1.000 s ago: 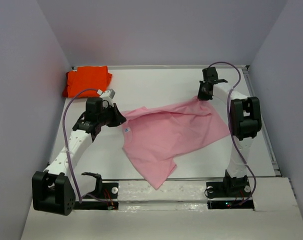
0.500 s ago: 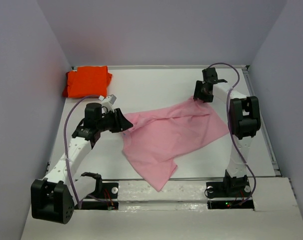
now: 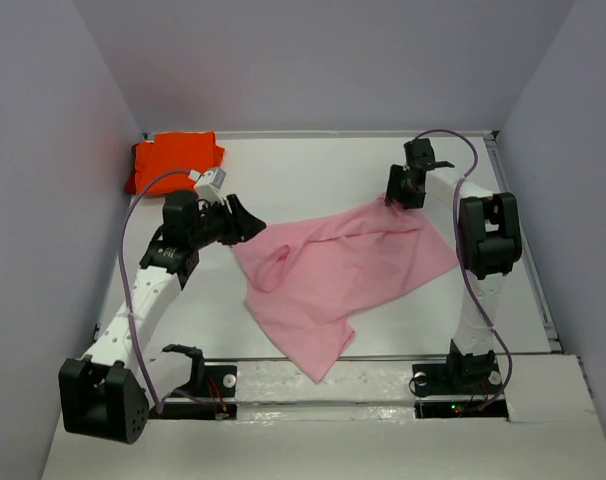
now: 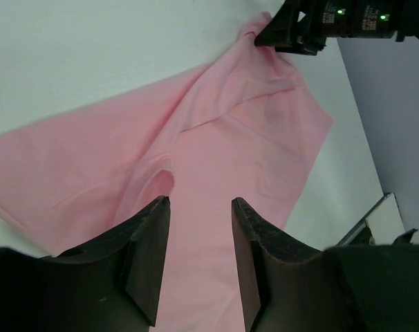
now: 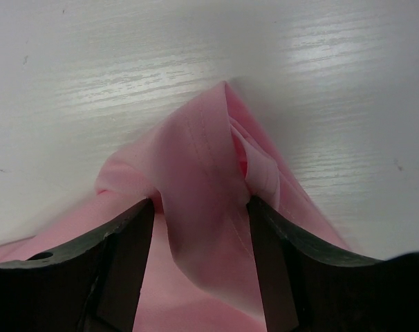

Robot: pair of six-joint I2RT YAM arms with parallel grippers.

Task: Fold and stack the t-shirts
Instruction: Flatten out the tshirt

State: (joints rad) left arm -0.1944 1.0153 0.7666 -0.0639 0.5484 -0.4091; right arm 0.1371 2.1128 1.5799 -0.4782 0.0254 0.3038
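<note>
Your left hand gapes over the pink t-shirt, at its left edge; your right hand stands parted around its bunched far corner. The orange t-shirt lies folded well left of it.

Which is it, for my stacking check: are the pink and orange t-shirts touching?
Apart. The top view shows bare table between the orange t-shirt, far left, and the pink t-shirt mid-table.

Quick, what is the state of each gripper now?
Left gripper: open, holding nothing.
Right gripper: open, a fold of the pink shirt between its jaws, not clamped.
</note>
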